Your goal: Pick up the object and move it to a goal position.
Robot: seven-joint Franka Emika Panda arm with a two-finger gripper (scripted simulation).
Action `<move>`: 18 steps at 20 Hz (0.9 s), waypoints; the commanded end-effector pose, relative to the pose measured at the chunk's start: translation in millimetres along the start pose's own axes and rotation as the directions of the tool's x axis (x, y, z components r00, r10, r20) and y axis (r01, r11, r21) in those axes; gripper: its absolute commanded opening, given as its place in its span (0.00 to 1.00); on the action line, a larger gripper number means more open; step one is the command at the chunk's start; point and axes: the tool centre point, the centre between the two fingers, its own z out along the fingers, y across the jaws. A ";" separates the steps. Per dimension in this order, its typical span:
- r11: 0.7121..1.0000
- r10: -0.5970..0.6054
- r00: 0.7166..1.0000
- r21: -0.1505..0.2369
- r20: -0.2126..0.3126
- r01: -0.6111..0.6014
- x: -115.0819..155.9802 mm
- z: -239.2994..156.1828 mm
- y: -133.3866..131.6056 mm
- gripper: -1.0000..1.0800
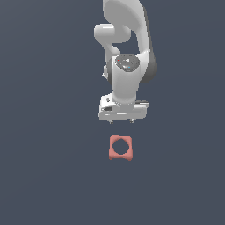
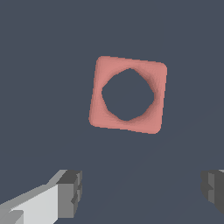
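The small salmon-pink squarish block with a round central hole and flared corners point(image 1: 120, 148) lies flat on the plain dark slate-grey bench point(image 1: 44, 176); in the exterior view it sits just toward six o'clock from the white robot arm's gripper point(image 1: 121, 121), apart from it and untouched. The gripper hangs above the bench with its two short dark-tipped fingers point(image 2: 70, 192) pointing down; in the wrist view the fingers stand wide apart, open and empty, with the pink block point(image 2: 128, 94) lying ahead of the gap between them rather than inside it. The block looks a little turned against the line between the fingers; it seems narrower than the opening, so it should fit.

I would judge this the approach step; nothing has been grasped and no goal marker shows in either view. The next move, as I see it, calls for sliding the gripper toward the block until the block lies between the fingers, perhaps turning the wrist slightly to meet two opposite concave sides; then lowering and closing. A descent from here would likely miss the block or clip its near corner.
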 end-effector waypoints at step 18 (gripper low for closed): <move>0.997 -0.082 0.997 -0.013 0.009 0.082 2.1 8.1 -4.3 0.81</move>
